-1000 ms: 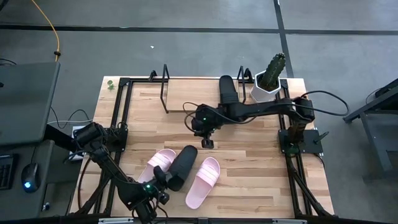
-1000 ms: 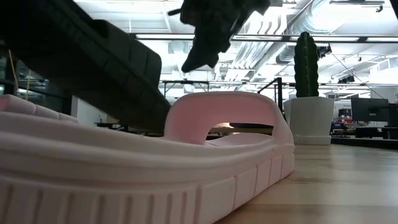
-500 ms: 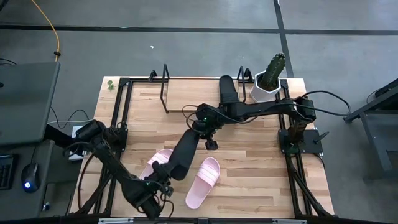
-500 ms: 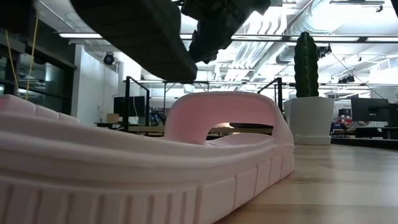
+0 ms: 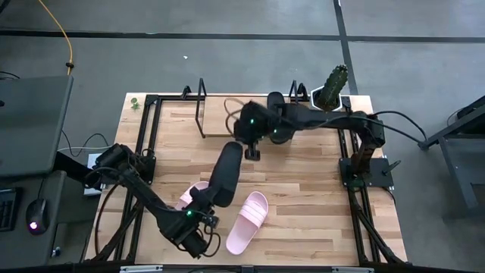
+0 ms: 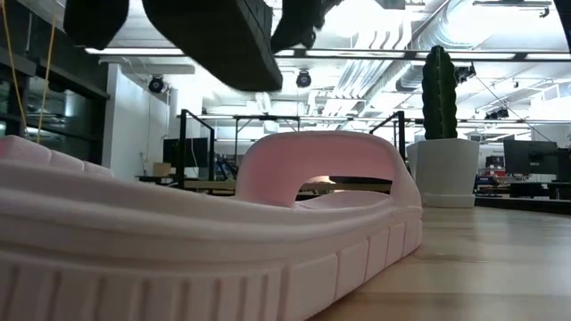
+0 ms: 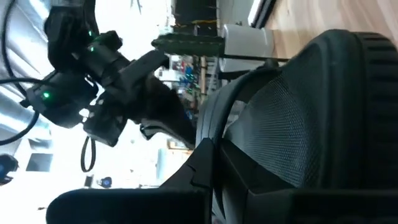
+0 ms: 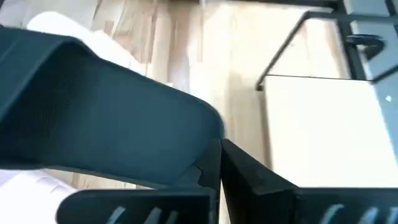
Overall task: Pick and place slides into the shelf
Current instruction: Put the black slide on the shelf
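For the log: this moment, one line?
left gripper: holds black slide aloft | right gripper: near shelf | pink slides: on table | shelf: other black slide

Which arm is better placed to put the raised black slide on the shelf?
Probably the right: the right tool sits at the black slide's far end, close to the shelf. The left tool grips the near end, farthest from it.

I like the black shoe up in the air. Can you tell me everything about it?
The black slide is a dark, foam-looking sandal with a wide strap. It hangs tilted above the table, lifted off the wood over a pink slide. The left gripper holds its near end; the right gripper is at its far end.
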Robot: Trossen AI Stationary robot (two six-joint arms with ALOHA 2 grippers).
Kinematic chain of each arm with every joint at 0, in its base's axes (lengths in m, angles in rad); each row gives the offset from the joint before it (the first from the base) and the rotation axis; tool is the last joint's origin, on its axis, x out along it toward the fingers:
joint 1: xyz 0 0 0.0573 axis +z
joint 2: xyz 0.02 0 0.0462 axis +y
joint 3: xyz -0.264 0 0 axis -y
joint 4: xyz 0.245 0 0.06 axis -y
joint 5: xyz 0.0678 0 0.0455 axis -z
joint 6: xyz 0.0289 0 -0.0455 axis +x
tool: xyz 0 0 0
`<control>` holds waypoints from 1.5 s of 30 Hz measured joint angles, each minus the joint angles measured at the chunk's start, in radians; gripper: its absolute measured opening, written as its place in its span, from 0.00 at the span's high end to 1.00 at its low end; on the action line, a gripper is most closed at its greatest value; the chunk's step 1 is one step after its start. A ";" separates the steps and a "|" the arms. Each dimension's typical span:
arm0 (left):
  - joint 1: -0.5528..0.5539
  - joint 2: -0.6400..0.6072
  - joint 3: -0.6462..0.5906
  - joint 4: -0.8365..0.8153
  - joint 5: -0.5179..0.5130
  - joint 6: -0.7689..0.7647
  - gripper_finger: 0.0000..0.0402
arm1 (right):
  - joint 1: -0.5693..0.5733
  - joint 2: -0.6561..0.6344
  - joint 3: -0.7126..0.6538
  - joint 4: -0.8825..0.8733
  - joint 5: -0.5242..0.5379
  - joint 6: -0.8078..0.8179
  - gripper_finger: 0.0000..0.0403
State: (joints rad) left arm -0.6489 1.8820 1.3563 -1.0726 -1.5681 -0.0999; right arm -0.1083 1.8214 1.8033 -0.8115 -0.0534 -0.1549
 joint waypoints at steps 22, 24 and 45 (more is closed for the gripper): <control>0.059 -0.010 0.010 -0.026 -0.002 0.252 1.00 | -0.149 0.000 0.272 -0.277 -0.462 0.059 0.95; 0.070 -0.010 0.038 -0.038 -0.001 0.259 1.00 | -0.149 0.000 0.272 -0.276 -0.463 0.045 0.92; 0.074 -0.010 0.269 -0.054 -0.001 0.470 1.00 | -0.240 0.000 0.272 -0.316 -0.482 0.155 0.51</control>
State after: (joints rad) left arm -0.5751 1.8725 1.6249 -1.1267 -1.5696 0.3702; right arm -0.3484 1.8217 2.0750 -1.1272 -0.5357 0.0006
